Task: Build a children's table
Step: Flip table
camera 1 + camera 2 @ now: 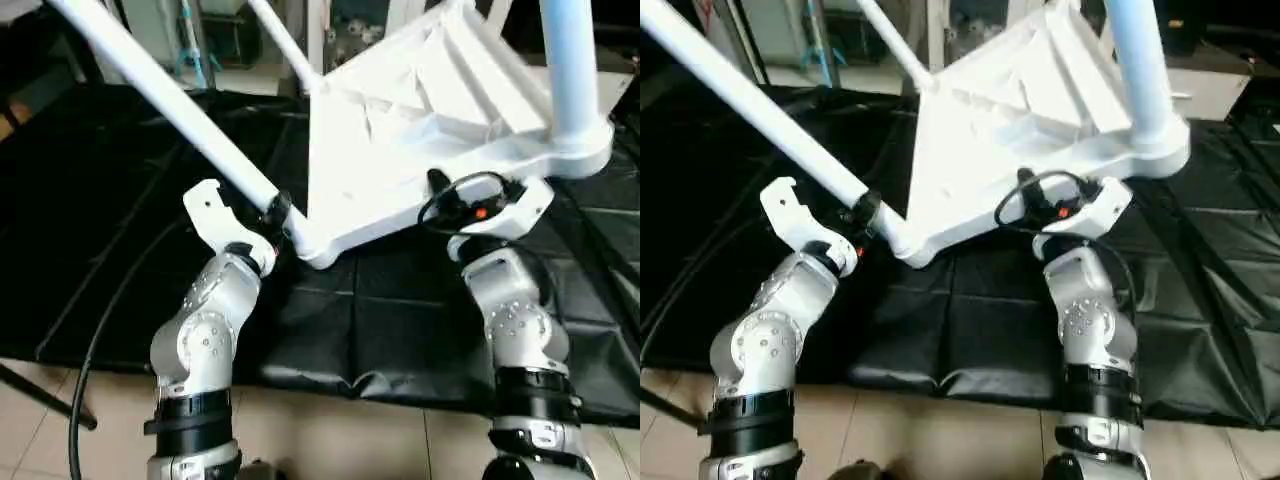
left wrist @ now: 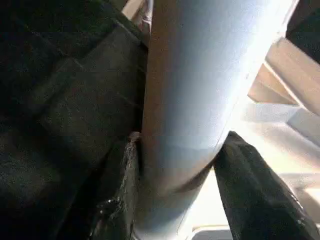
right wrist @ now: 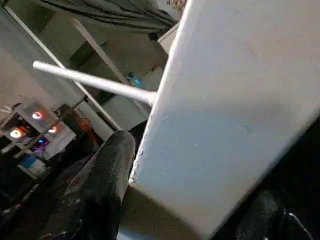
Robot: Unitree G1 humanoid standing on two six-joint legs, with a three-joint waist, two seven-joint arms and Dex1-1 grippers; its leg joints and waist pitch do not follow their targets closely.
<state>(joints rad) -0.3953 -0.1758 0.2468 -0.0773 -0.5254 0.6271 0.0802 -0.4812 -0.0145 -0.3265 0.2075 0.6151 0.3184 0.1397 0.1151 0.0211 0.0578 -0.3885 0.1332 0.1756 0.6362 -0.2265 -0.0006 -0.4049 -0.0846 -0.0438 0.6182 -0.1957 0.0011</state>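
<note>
Legs fitted and top (image 1: 420, 140) tilted up over the black mat (image 1: 150, 260), my left jaws (image 1: 272, 212) clamp a white leg (image 1: 170, 95) at its socket, right jaws (image 1: 462, 205) grip the top's rim; turning it upright seems next.

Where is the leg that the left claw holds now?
In the left eye view, the leg slants up toward the robot's left from the table top's near corner socket, with the left claw clamped beside the socket.
</note>
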